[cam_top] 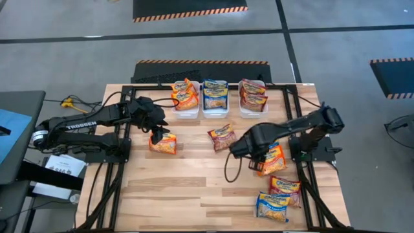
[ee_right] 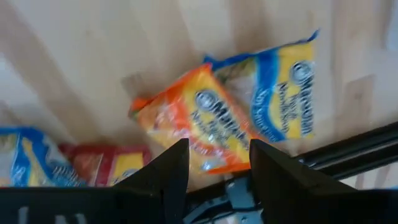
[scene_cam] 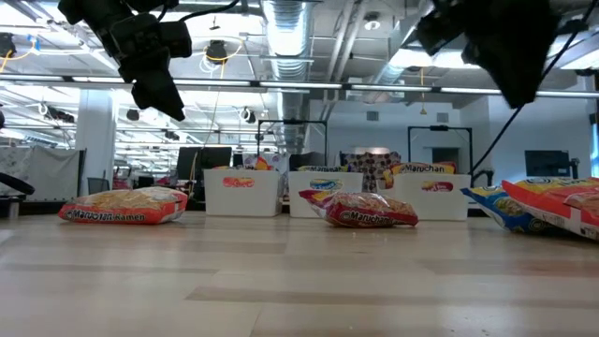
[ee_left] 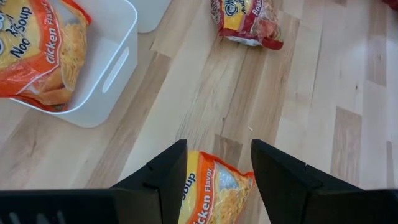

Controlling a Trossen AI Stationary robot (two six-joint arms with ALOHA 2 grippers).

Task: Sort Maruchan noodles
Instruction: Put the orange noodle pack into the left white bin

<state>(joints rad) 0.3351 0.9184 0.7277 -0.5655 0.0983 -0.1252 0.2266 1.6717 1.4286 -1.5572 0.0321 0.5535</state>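
Several Maruchan noodle packets lie flat on the wooden table. My left gripper (ee_left: pixel 217 152) hangs open above an orange packet (ee_left: pixel 214 193) at the table's left (cam_top: pixel 163 144). My right gripper (ee_right: pixel 219 152) hangs open above an orange packet (ee_right: pixel 199 134) that lies partly on a blue one (ee_right: pixel 283 93), at the table's right (cam_top: pixel 272 158). A dark red packet (cam_top: pixel 222 137) lies between the two arms. In the low view both grippers (scene_cam: pixel 164 94) (scene_cam: pixel 519 89) stand well clear of the tabletop.
Three white tubs stand in a row at the far edge: the left one (cam_top: pixel 185 109) holds orange packets, the middle one (cam_top: pixel 215 109) two blue ones, the right one (cam_top: pixel 252 110) dark red ones. A red packet (cam_top: pixel 284 186) and a blue one (cam_top: pixel 272 206) lie at the near right.
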